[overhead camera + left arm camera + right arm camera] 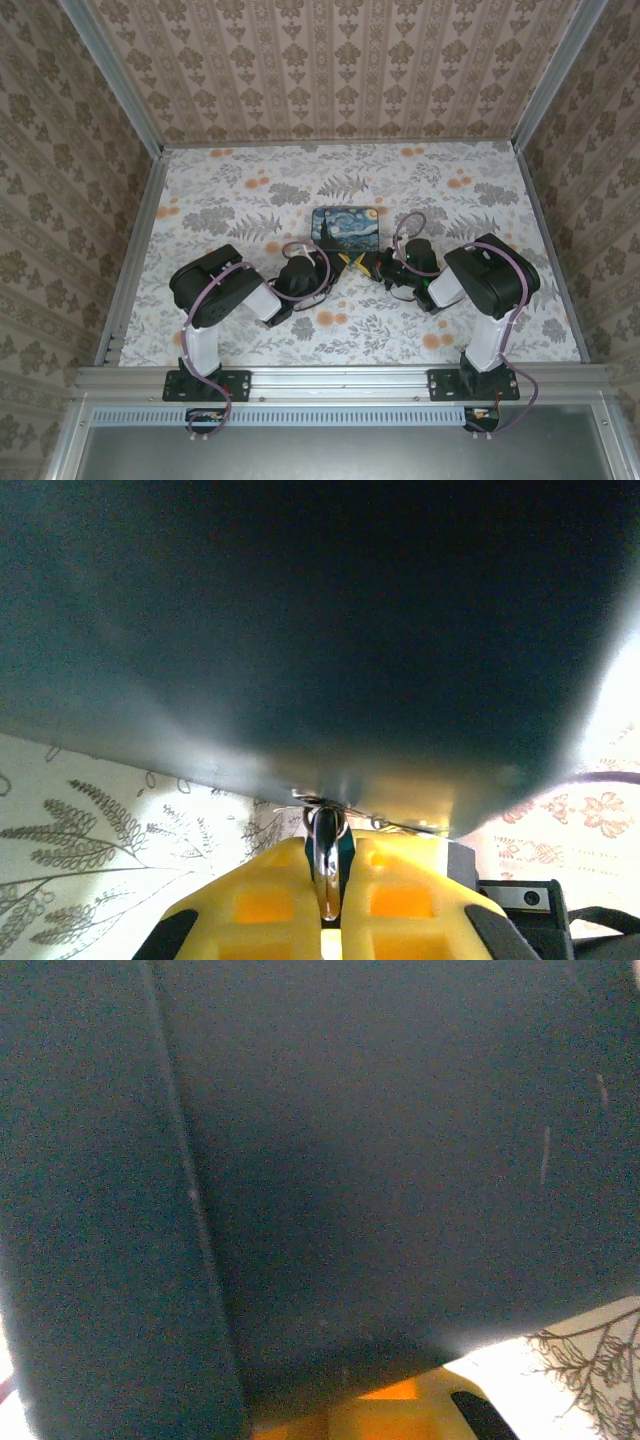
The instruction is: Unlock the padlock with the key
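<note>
Padlock [300, 630] being held by left fingers [400, 900]
They are pinching its chrome shackle [325, 858]; right fingers [380, 1415] are pressing together just beside, their catch hidden; starry-night box [346, 227] sitting just beyond.

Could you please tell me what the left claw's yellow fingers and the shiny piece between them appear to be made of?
The fingers look like moulded plastic: matte, evenly yellow, with square recesses. The shiny piece looks like polished metal, perhaps steel or chrome plating: silvery, with bright mirror-like highlights. What it belongs to I cannot tell.
</note>
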